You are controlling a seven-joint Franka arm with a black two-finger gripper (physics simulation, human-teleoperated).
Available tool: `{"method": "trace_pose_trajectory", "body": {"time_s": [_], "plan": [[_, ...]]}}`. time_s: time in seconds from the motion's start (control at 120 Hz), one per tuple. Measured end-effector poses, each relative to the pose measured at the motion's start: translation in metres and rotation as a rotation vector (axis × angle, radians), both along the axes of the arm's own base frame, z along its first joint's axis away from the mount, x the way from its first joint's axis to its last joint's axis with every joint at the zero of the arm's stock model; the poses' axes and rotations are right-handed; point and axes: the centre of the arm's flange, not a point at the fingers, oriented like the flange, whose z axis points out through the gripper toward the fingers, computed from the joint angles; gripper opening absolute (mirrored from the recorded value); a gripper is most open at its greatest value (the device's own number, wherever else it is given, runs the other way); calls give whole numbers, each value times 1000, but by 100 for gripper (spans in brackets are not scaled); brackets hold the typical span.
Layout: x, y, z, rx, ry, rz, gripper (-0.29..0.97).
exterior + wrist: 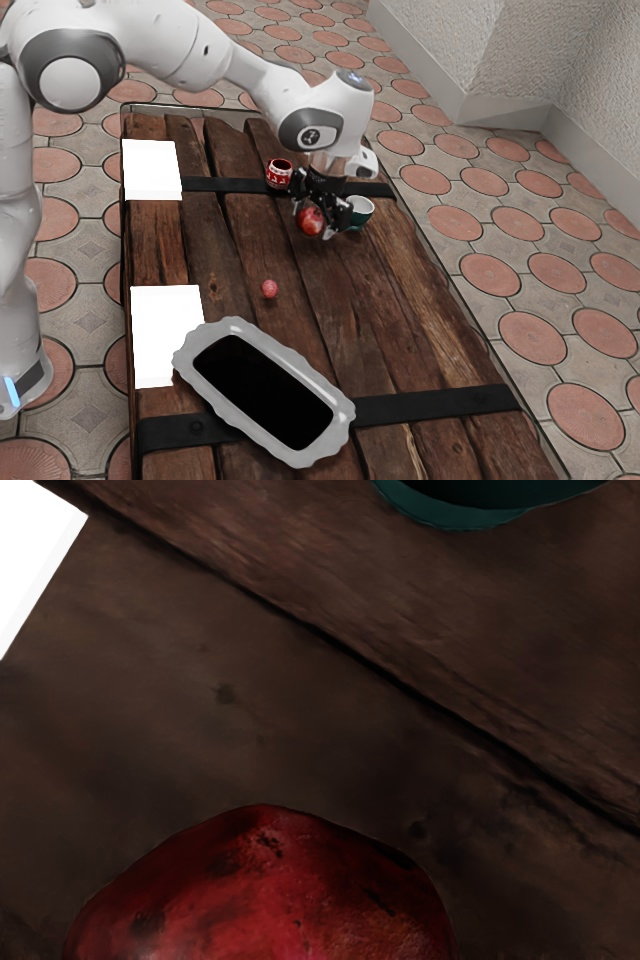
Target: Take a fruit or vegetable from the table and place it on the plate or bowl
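Gripper is clamped on the red fruit near the green cup; grasp done, transfer to plate outstanding.

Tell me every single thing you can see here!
big red fruit: one, dark red, held in the gripper, beside the teal cup
small red fruit: one, red, mid-table
tray: one, silver rim, black inside, table's near end
red cup: one, red, behind the gripper
teal cup: one, dark teal
white sheets: two, white, along the exterior view's left edge of the table
table: one, dark wood, black straps
arm: one, white
gripper: one, black, shut on the big red fruit
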Motion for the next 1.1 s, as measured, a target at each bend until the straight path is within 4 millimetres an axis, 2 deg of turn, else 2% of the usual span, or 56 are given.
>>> {"method": "trace_pose_trajectory", "body": {"time_s": [0.092,0.158,0.567,0.733,0.858,0.917,0.983,1.1], "plan": [[0,0,-1,1,1,2,40],[-1,1,-1,3,2,5,34],[-2,-1,2,-23,14,41,31],[4,-5,43,-43,5,64,28],[-13,-17,80,-101,13,73,31],[-26,-21,87,-136,32,78,32],[-46,-37,96,-168,43,58,32],[-71,-105,101,-179,73,-54,33]]}}
